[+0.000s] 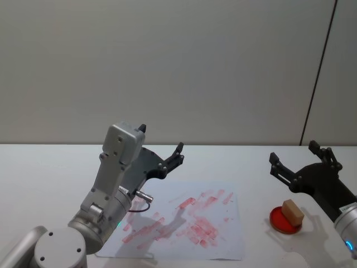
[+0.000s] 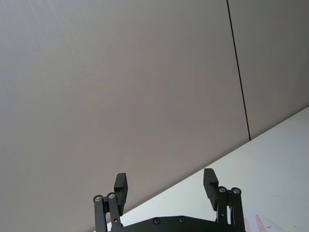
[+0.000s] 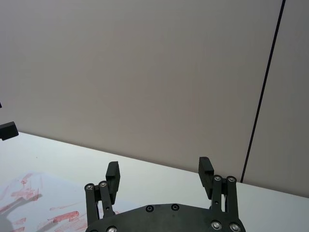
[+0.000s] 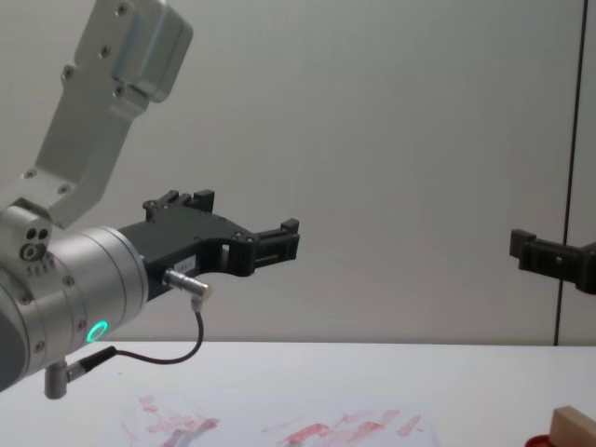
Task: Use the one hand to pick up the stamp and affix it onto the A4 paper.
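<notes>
A wide white desk (image 1: pixel 44 167) stands before a plain grey wall (image 1: pixel 167 67). The white A4 paper (image 1: pixel 184 223), smeared with red and pink ink prints, lies at the lower centre of the head view. The black left hand (image 1: pixel 161 139) hangs raised above the paper's upper left part, with its fingers apart and empty. At the right edge the black right hand (image 1: pixel 294 152) is also spread and empty, just behind a round red disc (image 1: pixel 277 220). The small light tan wooden stamp (image 1: pixel 292 212) rests on this disc.

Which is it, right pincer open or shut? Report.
Open: the all-black blocky right pincer has its fingers wide apart, nothing between them.
</notes>
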`<state>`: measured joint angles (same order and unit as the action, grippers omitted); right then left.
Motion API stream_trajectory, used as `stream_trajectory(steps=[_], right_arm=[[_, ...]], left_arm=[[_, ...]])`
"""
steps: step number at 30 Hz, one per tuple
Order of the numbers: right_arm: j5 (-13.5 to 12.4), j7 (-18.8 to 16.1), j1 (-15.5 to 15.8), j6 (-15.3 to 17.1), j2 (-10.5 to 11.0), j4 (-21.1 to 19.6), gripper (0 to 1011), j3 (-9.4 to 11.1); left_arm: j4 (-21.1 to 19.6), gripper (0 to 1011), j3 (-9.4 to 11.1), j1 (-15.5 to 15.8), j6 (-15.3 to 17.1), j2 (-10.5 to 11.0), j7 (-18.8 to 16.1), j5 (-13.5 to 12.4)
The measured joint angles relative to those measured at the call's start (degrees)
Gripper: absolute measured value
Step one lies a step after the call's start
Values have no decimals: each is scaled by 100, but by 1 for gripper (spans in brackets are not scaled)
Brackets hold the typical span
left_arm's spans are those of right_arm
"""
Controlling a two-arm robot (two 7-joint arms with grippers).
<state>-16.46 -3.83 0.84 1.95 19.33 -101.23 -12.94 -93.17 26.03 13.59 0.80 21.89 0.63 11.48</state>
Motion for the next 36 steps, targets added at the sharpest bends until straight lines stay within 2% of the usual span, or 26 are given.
stream_trajectory(steps=[36], right_arm=[[-38, -12, 41, 29, 36, -6, 1001, 22]], left_arm=[[0, 1002, 0, 0, 0, 0, -1, 0]])
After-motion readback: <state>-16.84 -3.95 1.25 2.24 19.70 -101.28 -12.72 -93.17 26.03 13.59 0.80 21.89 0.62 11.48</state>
